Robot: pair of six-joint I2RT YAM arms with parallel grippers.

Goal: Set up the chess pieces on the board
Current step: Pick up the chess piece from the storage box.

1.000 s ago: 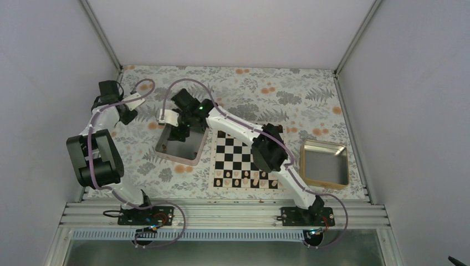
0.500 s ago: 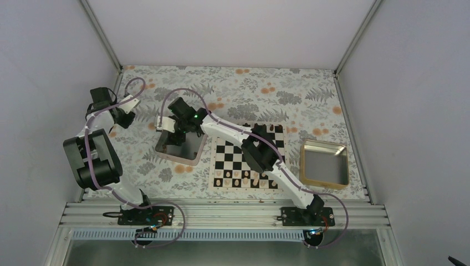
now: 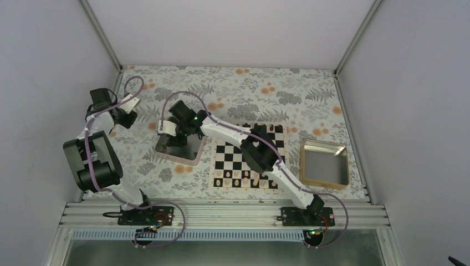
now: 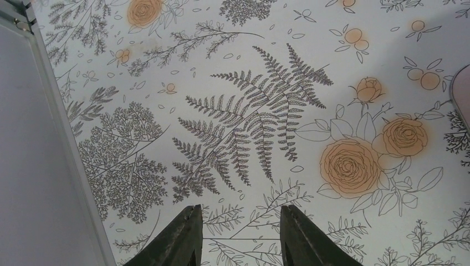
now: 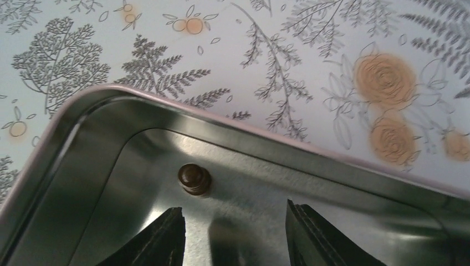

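One dark brown chess piece [image 5: 194,179] stands upright in a shiny metal tray [image 5: 83,144], by its near left corner. My right gripper [image 5: 234,213] is open just above the tray floor, the piece a little ahead of its left finger. In the top view the right gripper [image 3: 173,133] hangs over the left tray [image 3: 191,154], left of the chequered board [image 3: 244,160]. Pale cream pieces fill the board's near rows. My left gripper [image 4: 239,213] is open and empty over the flowered cloth, at the far left in the top view [image 3: 123,117].
A second metal tray [image 3: 324,162] lies right of the board. The left wall's rail [image 4: 50,111] runs close beside the left gripper. The right arm stretches across the board's far half. Flowered cloth covers the table.
The right gripper has moved down into the left tray. The left arm has swung slightly further left, then held still.
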